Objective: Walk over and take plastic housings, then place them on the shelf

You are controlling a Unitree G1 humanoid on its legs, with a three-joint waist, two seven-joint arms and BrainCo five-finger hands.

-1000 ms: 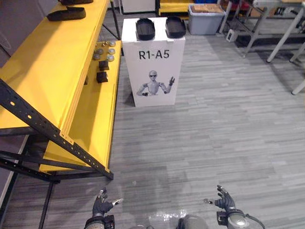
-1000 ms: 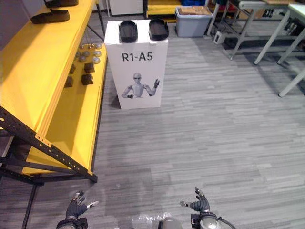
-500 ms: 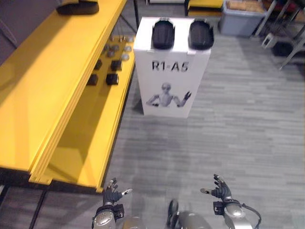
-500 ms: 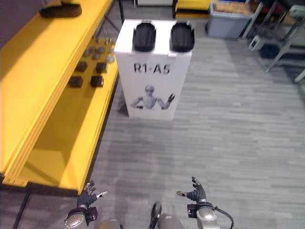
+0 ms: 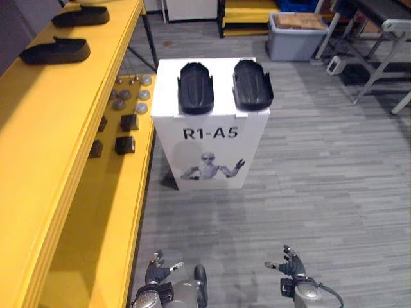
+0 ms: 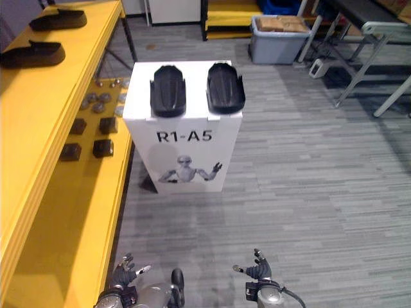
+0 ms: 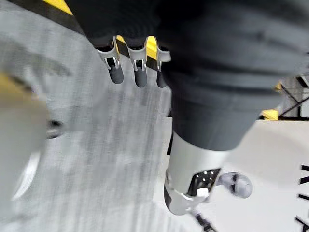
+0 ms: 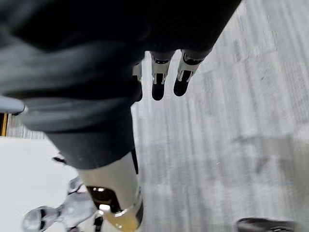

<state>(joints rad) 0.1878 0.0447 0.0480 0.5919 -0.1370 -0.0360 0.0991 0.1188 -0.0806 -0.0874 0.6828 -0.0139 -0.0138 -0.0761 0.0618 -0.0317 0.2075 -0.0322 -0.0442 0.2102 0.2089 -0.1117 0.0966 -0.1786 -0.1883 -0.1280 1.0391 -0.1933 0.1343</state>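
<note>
Nearest, the left hand (image 5: 156, 269) and right hand (image 5: 288, 263) hung low over the floor, fingers spread wide and empty, probably kept free for the walk-up. Ahead stood a white pedestal (image 5: 250, 147), with one black plastic housing (image 5: 193, 87) by the left edge of its top and a second housing (image 5: 252, 83) by the right edge, seemingly staged for picking. Left of it ran the yellow shelf (image 5: 45, 141), where more housings (image 5: 54, 51) lay toward its far end, likely already delivered.

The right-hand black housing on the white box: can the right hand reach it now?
Probably not yet. The right hand hangs open, low and well short of the white box; open floor lies between. Nothing covers the black housing on top.
</note>
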